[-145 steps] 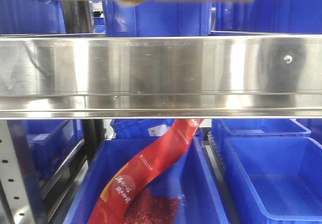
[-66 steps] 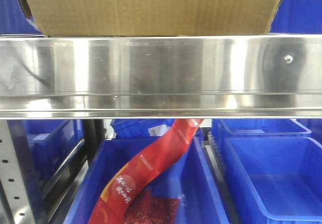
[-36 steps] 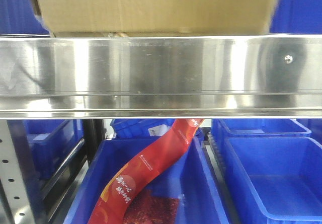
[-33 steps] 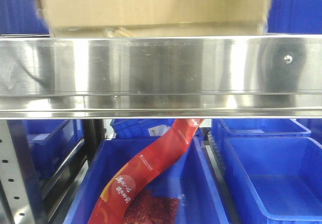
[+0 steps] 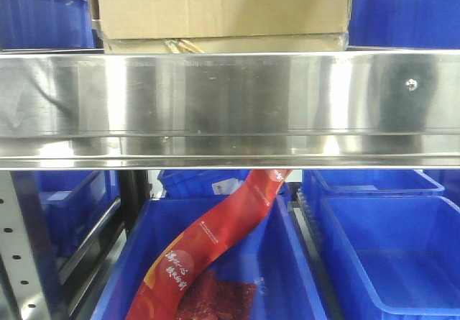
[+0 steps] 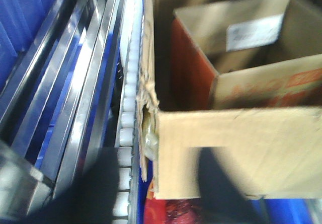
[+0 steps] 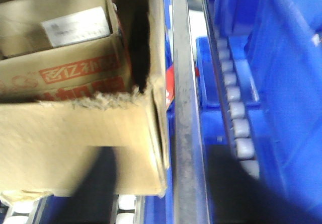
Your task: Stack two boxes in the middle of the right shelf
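Up on the shelf (image 5: 230, 104) the tall box (image 5: 223, 5) holds a smaller box. Dark blurs in both wrist views hide each end effector, so spread or pressed together cannot be told.

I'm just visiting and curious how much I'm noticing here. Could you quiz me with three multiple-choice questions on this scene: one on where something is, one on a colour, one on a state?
1. Where is the large cardboard box?
A. above the steel shelf rail
B. in a bin
C. on the floor

2. What colour are the plastic bins?
A. green
B. blue
C. grey

3. The large box's top is:
A. taped shut
B. open
C. crushed flat

Answers: 1 A, the front view shows it there. 2 B, blue throughout. 3 B, the wrist views look inside it.
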`<state>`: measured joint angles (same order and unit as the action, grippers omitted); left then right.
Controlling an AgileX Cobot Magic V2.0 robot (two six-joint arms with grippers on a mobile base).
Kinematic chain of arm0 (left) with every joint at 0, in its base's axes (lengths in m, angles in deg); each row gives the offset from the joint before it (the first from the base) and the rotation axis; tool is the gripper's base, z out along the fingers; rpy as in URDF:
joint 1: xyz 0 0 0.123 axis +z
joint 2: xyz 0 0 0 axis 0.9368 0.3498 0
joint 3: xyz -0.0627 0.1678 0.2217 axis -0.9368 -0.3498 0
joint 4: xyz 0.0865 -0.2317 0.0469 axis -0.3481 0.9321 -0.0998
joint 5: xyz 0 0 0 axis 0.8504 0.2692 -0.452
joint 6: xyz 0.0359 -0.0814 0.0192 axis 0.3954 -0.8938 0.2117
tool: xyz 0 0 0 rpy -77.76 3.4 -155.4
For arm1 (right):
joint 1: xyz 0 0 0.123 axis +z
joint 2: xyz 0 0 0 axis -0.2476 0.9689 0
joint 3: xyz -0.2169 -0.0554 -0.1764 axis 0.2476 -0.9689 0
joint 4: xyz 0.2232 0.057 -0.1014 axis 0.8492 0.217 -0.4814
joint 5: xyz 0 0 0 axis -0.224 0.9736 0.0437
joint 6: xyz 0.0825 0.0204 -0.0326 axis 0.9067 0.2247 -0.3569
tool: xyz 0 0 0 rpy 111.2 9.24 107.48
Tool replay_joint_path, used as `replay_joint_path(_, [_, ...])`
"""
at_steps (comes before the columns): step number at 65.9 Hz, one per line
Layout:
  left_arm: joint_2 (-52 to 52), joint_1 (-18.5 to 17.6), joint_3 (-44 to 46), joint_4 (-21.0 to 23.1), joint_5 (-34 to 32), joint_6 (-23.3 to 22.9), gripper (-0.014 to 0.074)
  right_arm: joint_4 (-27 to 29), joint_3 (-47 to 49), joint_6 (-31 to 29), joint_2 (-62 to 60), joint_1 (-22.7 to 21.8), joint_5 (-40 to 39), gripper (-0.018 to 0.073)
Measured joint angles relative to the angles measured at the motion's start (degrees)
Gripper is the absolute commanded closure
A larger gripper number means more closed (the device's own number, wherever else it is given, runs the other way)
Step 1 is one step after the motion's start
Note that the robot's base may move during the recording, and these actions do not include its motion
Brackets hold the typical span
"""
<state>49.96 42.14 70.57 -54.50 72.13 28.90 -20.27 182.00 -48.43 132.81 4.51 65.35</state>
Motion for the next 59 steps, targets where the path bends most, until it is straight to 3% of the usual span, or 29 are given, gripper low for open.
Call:
replay_joint_path(2, [-0.2, 0.0, 0.1, 0.3, 0.7, 0.0, 0.0708, 0.0, 0.0, -0.1, -0.5, 0.0, 0.2, 0.0725])
replay_joint_path(10, [-0.5, 0.0, -0.5, 1.9, 1.6, 0.9, 0.0704, -0.6, -1.7, -0.5, -2.6, 0.0, -0.7, 0.0722])
replay_joint_path(18, [-2.4, 0.0, -5.3, 4.5, -2.6, 1.4, 0.0704, -1.3, -9.8, -0.5, -6.7, 0.0, -8.4, 0.0722])
replay_joint_path(37, [-17.5, -2.9, -31.9, 7.2, -30.5, 1.5, 0.0705, -1.3, -37.0, -0.6, -23.4, -1.1, -34.9, 0.0722])
replay_joint_path(48, [-27.0, -1.4, -48.8, 8.1, -44.3, -0.9, 0.0705, -1.4, -48.1, 0.7, -32.2, -4.4, -41.4, 0.0722])
replay_joint_path(59, [-36.9, 2.2, -63.3, 9.2, -53.5, -1.5, 0.0706, -1.5, -58.5, 0.8, -41.5, -6.7, -44.1, 0.0722])
